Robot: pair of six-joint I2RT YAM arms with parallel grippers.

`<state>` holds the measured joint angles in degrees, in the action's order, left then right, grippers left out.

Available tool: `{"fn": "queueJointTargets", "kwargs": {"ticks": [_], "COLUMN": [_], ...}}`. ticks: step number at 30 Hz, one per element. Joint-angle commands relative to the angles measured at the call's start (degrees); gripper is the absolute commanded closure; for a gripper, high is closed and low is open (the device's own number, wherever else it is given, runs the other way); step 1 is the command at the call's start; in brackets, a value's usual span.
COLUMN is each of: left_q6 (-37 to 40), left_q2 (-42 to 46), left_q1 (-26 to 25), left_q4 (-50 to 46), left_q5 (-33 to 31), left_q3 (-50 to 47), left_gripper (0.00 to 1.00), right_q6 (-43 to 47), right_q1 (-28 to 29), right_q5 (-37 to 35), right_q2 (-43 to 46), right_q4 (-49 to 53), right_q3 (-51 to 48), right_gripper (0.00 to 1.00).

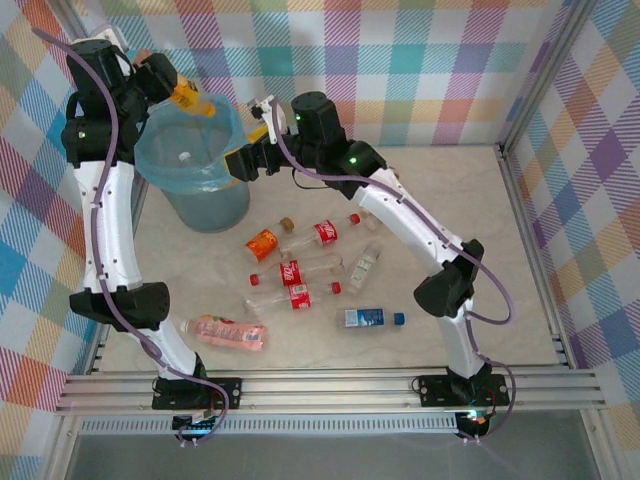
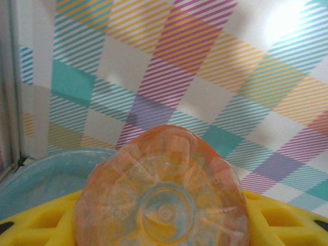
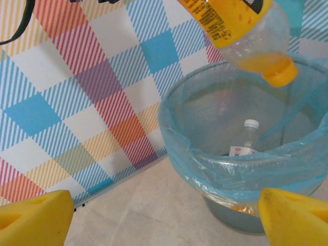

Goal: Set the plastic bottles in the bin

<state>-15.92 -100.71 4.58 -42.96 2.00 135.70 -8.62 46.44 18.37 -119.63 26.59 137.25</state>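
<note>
The left end effector (image 1: 172,84) is closed partway around an orange bottle (image 1: 192,99) and holds it by the body. The bin (image 1: 160,160) lies below and to one side of that end effector, its mouth open upward. The bottle's long axis slants down and away from the fingers, with the orange cap (image 3: 279,72) lowest and over the bin's opening. Judging from this, release alone should drop it in, though the base end sits nearer the rim than the cap does.

The right end effector (image 3: 164,220) is beside the bin, spread wide and holding nothing, so the left arm is plainly the one placed to act.

The right wrist view gives the slant of the bottle, its cap, and a white-capped bottle (image 3: 249,138) already inside the bin. The left wrist view looks along the bottle at its ribbed base, with yellow pads (image 2: 287,220) beneath. The overhead view adds seven more bottles (image 1: 300,272) lying on the desk (image 1: 480,200), nearer the right end effector.
</note>
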Motion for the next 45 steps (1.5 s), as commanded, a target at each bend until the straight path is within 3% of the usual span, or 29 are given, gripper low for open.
{"fn": "queueJointTargets", "kwargs": {"ticks": [1, 14, 23, 27, 29, 33, 45], "left_q6": [1.9, 6.4, 6.3, 6.5, 6.6, 6.6, 6.2], "left_q2": [-2.9, -15.8, -21.2, -22.2, -22.2, -21.1, -13.4], "left_q1": [2.3, 3.6, 3.6, 3.6, 3.5, 3.6, 3.2], "left_q4": [2.8, -3.8, 1.4, 1.5, 1.3, 1.3, 0.1], "left_q5": [2.7, 7.9, 13.2, 12.6, 12.3, 11.7, 10.4], "left_q3": [1.3, 1.0, -6.2, -7.1, -7.1, -7.0, -6.6], "left_gripper": [0.50, 0.46, 0.41, 0.29, 0.21, 0.15, 0.15], "right_q6": [-2.7, -5.4, -4.7, -4.6, -4.6, -4.6, -3.8], "right_q1": [0.0, 0.2, 0.2, 0.2, 0.2, 0.2, 0.2], "right_q5": [3.4, 6.0, 5.6, 5.2, 5.2, 5.4, 6.0], "right_q2": [-1.0, -5.1, -6.1, -6.1, -6.2, -6.1, -2.5], "right_q4": [-3.0, -3.0, -0.6, 0.1, 0.1, 0.0, 2.9], "right_q3": [0.1, 1.4, 1.2, 1.2, 1.2, 1.1, 0.2], "right_gripper": [0.08, 0.11, 0.11, 0.11, 0.11, 0.12, 0.12]}}
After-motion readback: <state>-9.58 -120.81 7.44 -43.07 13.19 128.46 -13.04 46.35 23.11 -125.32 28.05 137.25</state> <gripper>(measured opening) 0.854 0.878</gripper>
